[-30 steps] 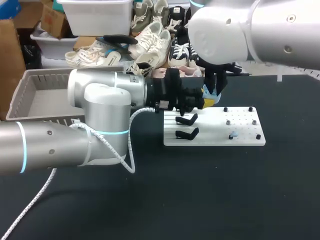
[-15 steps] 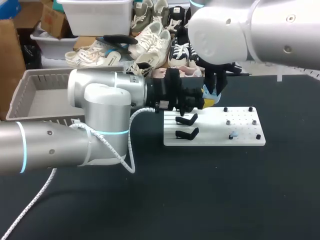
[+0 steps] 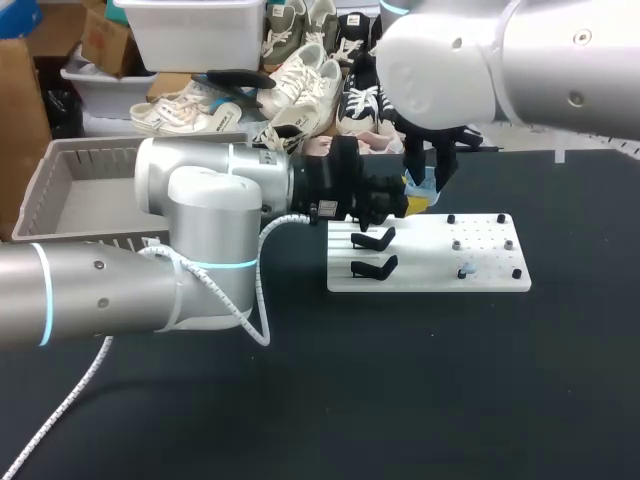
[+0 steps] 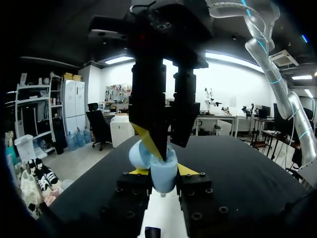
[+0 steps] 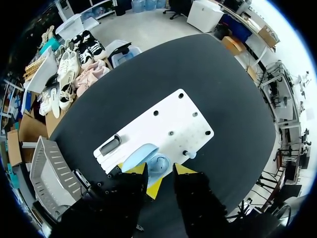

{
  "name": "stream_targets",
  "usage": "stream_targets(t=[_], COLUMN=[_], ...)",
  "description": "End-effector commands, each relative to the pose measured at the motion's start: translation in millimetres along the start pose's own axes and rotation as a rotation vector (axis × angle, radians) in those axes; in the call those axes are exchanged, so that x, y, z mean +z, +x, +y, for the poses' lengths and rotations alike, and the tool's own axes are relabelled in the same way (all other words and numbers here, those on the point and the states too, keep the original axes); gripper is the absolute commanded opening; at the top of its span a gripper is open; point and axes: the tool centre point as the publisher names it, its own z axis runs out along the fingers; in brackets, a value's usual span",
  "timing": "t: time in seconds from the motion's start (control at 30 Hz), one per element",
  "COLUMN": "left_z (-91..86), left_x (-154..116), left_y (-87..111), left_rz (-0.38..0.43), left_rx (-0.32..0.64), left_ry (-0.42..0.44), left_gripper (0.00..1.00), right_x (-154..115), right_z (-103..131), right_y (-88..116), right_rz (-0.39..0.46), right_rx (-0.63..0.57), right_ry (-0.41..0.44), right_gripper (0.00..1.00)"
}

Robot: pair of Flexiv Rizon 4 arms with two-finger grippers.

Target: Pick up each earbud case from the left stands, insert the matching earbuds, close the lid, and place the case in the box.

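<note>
Fingers (image 4: 187,170) of L gripper (image 4: 161,171) pinch case (image 4: 164,174) upright, lid (image 4: 138,154) open.

Background's basically shoes, bins and lab gear behind one big black worktop (image 3: 450,400), matte and dark all the way across, lit pretty softly and evenly.

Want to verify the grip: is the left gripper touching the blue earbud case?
Touching. The left wrist view shows the left gripper with a yellow-tipped finger pressed against each side of the earbud case, clamping it between them.
</note>
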Motion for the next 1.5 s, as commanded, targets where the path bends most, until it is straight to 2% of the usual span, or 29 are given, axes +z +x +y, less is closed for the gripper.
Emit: stream_targets(t=[0.03, 0.47, 0.67, 0.83, 1.0, 1.07, 1.2, 1.33, 1.5], left_z=[-1.4, -1.4, -1.4, -1.4, -1.4, -1.4, -1.4, -1.4, -1.4], left_x=[0, 0, 0, 0, 0, 0, 0, 0, 0], left_y=[0.3, 0.3, 0.3, 0.3, 0.3, 0.3, 0.3, 0.3, 0.3], left_rz=[-0.003, -0.003, -0.003, -0.003, -0.003, -0.003, -0.003, -0.003, -0.003], left_rx=[0.001, 0.001, 0.001, 0.001, 0.001, 0.001, 0.001, 0.001, 0.001], left_ry=[-0.004, -0.004, -0.004, -0.004, -0.004, -0.004, -0.004, -0.004, -0.004], left_gripper=[0.0, 0.0, 0.0, 0.0, 0.0, 0.0, 0.0, 0.0, 0.0], right_x=[-3, -41, -41, -26, 0, 11, 29, 44, 54], right_z=[-7, -41, -59, -75, -98, -107, -122, -129, -128], right_y=[4, 19, 25, 29, 35, 37, 42, 39, 36], right_rz=[-0.008, -0.106, -0.182, -0.192, -0.131, -0.112, -0.078, -0.052, -0.08], right_rx=[0.005, 0.001, -0.1, -0.19, -0.262, -0.29, -0.394, -0.45, -0.499], right_ry=[-0.02, -0.122, -0.184, -0.193, -0.222, -0.227, -0.292, -0.36, -0.405], right_gripper=[0.31, 0.33, 0.33, 0.33, 0.27, 0.32, 0.37, 0.36, 0.37])
